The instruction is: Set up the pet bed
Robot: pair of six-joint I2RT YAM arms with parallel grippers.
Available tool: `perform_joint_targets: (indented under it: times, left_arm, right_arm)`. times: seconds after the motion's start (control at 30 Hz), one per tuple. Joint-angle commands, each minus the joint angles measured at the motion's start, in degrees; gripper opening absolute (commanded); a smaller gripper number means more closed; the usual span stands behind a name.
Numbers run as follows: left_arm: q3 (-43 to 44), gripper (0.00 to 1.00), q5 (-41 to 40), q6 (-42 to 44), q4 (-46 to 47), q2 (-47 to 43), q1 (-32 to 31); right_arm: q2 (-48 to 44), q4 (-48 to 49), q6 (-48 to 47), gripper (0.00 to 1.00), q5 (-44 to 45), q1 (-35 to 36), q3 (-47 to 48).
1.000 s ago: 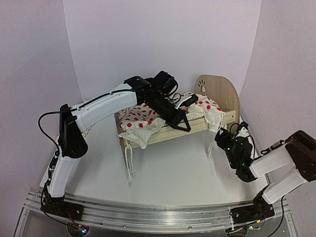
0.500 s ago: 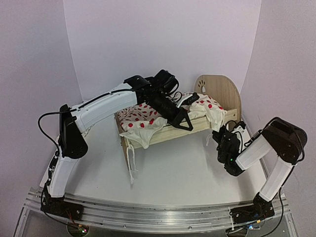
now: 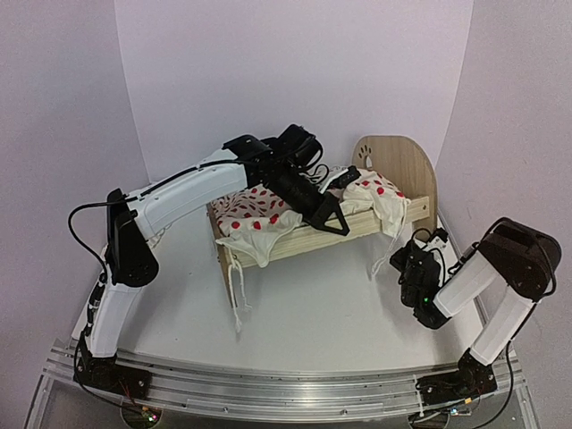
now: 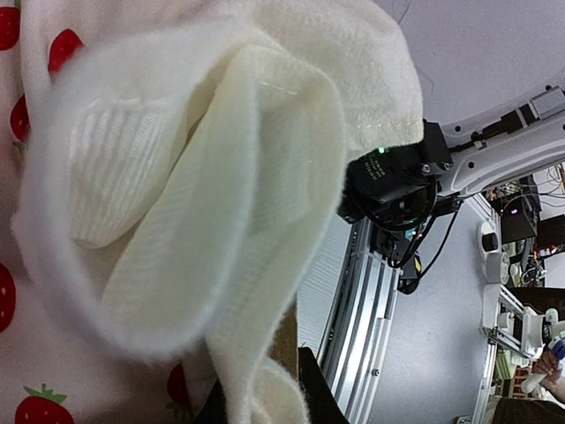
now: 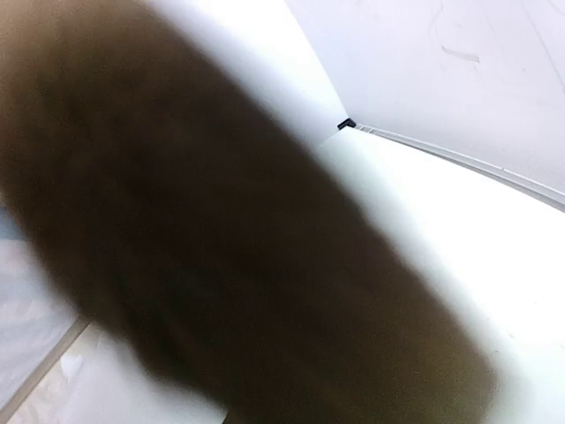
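Note:
The pet bed is a light-wood frame with a rounded headboard at the right, standing mid-table. A white blanket with red dots is draped over it and hides the mattress. My left gripper reaches over the bed's near side rail and is shut on it, with cream cloth pinched at the fingers. My right gripper is low beside the headboard's near leg, by a hanging blanket tie, and is shut. In the right wrist view a blurred dark brown shape fills the picture and hides its jaws.
Blanket ties dangle from the footboard end onto the white table. The aluminium base rail runs along the near edge. White walls close in the back and both sides. The right arm's wrist shows past the cloth.
The right gripper has closed and the right arm has folded up, its wrist settling slightly lower by the headboard leg. The left arm and blanket have hardly moved.

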Motion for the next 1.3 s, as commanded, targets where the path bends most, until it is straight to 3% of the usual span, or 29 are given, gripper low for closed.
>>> perform_joint_targets:
  times: [0.0,0.07,0.2,0.33,0.43,0.53,0.9,0.97,1.03,1.1,1.27]
  left_arm:
    - [3.5,0.00,4.6,8.8,18.8,-9.8,1.9]
    - [1.6,0.00,1.7,13.1,18.5,-10.2,3.5]
    - [-6.0,0.00,-3.9,23.3,19.3,-12.2,6.6]
    - [-14.7,0.00,-7.8,32.9,21.6,-13.9,8.3]
    - [-19.9,0.00,-10.4,37.9,23.9,-14.4,9.1]
    - [-24.0,0.00,-11.6,40.3,26.1,-14.2,10.2]
    - [-44.2,0.00,-13.2,52.3,33.2,-17.7,11.8]
    - [-46.6,0.12,-13.4,53.6,34.2,-18.1,11.8]
    - [-47.4,0.34,-12.8,54.4,33.7,-18.5,11.9]
    - [-47.7,0.47,-10.6,55.5,32.2,-19.8,12.0]
    - [-49.5,0.61,-0.1,60.1,29.0,-26.3,12.0]
  right_arm:
    - [-7.2,6.5,-1.0,0.00,-6.5,1.8,-5.1]
    - [-12.5,-2.2,-0.7,0.00,-10.7,3.2,-6.3]
    - [-28.8,-38.6,1.5,0.00,-17.4,5.5,-3.6]
    - [-37.0,-54.6,-0.5,0.00,-25.6,6.2,-4.3]
    - [-37.8,-67.3,-7.0,0.00,-34.5,6.3,1.0]
    - [-37.0,-72.0,-9.8,0.00,-40.6,6.3,2.5]
    - [-29.8,-74.2,-9.1,0.00,-56.2,6.4,6.2]
    - [-29.4,-76.2,-8.7,0.00,-59.0,6.4,7.8]
    - [-29.5,-78.9,-8.6,0.00,-61.3,6.4,9.8]
    - [-30.0,-84.5,-8.9,0.00,-63.4,6.4,12.6]
    - [-31.2,-102.3,-11.5,0.00,-69.7,6.4,23.6]
